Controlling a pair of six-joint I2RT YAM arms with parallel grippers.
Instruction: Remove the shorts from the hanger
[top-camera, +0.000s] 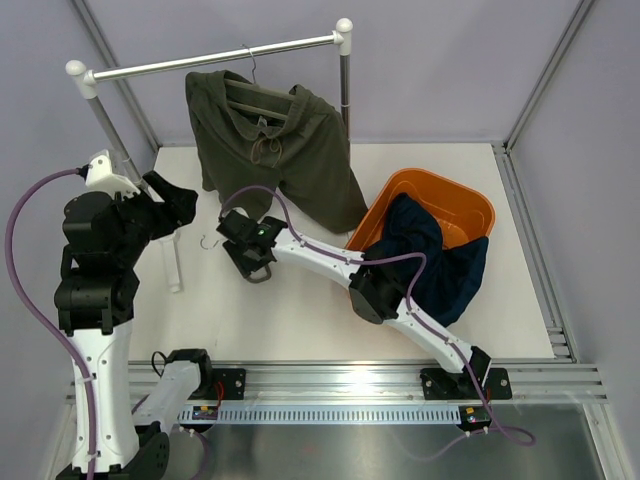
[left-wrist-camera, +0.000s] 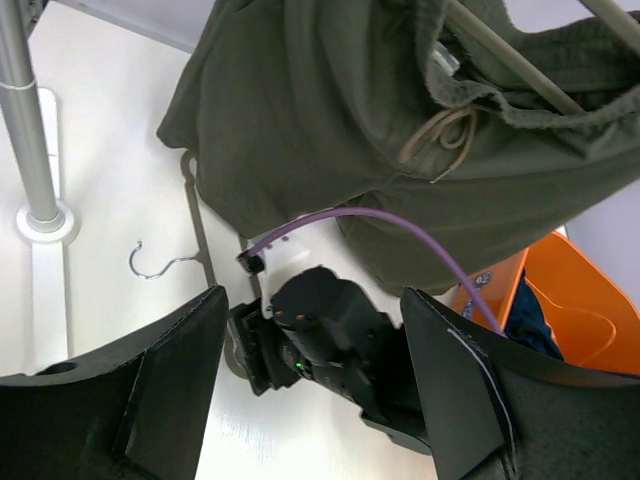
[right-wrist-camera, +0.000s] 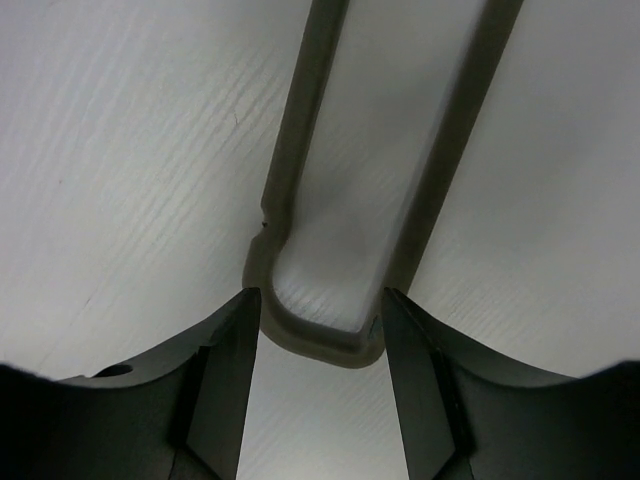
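The olive-green shorts (top-camera: 270, 140) hang on a hanger (top-camera: 255, 100) from the rack bar (top-camera: 215, 58). In the left wrist view the shorts (left-wrist-camera: 330, 130) show their drawstring (left-wrist-camera: 445, 135) and hanger arms (left-wrist-camera: 500, 55). A second, bare grey hanger (left-wrist-camera: 195, 215) lies flat on the table. My right gripper (top-camera: 252, 262) is down on the table, its jaws part open at that hanger's end (right-wrist-camera: 320, 345), not yet gripping it. My left gripper (top-camera: 185, 205) is open and empty, raised left of the shorts, looking down on the right gripper (left-wrist-camera: 313, 293).
An orange basket (top-camera: 440, 195) at the right holds dark blue clothing (top-camera: 430, 260). The rack's left post (left-wrist-camera: 25, 120) stands on the table near my left arm. The bare hanger's metal hook (top-camera: 207, 241) lies beside my right gripper.
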